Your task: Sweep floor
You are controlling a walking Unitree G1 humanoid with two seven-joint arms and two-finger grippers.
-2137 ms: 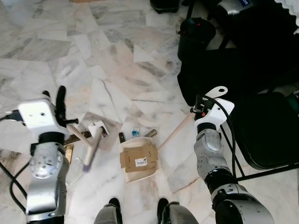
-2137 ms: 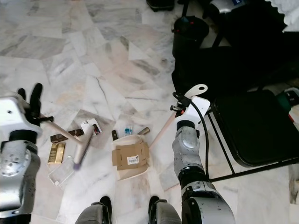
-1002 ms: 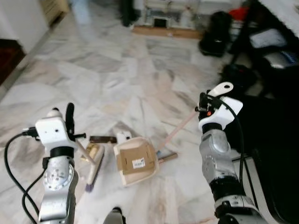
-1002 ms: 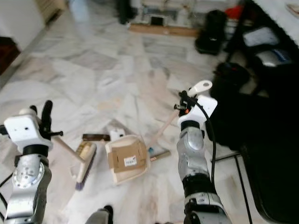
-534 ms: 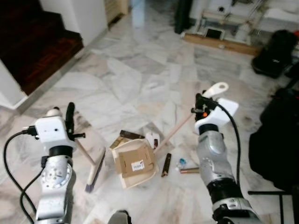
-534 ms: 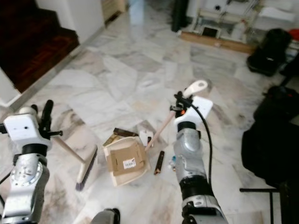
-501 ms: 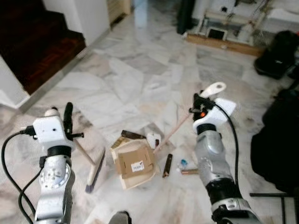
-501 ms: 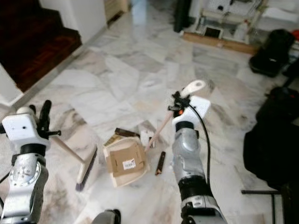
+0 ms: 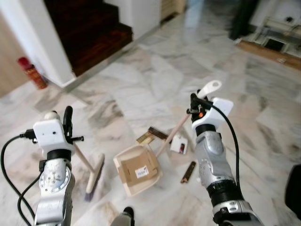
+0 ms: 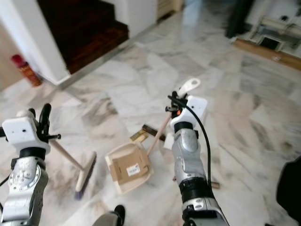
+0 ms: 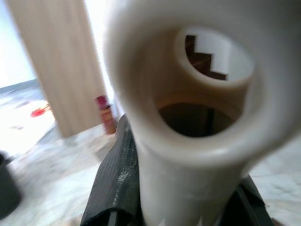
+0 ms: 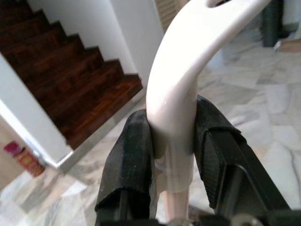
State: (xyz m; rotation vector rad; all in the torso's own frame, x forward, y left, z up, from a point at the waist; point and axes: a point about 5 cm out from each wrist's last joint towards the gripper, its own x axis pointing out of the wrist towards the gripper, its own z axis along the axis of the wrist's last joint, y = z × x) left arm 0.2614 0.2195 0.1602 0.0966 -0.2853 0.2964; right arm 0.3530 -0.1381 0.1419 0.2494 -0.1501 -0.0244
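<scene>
The left gripper (image 9: 67, 123) clamps the broom (image 9: 93, 173) handle, bristles resting on the marble floor (image 9: 141, 75). Beside it lies the cream dustpan (image 9: 139, 170) holding a cardboard piece (image 9: 140, 168). The right gripper (image 12: 173, 141) grips the dustpan's handle.

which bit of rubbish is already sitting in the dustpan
The flat brown cardboard piece with a white label, lying inside the cream dustpan. The white packet and the dark bar lie out on the marble floor.
</scene>
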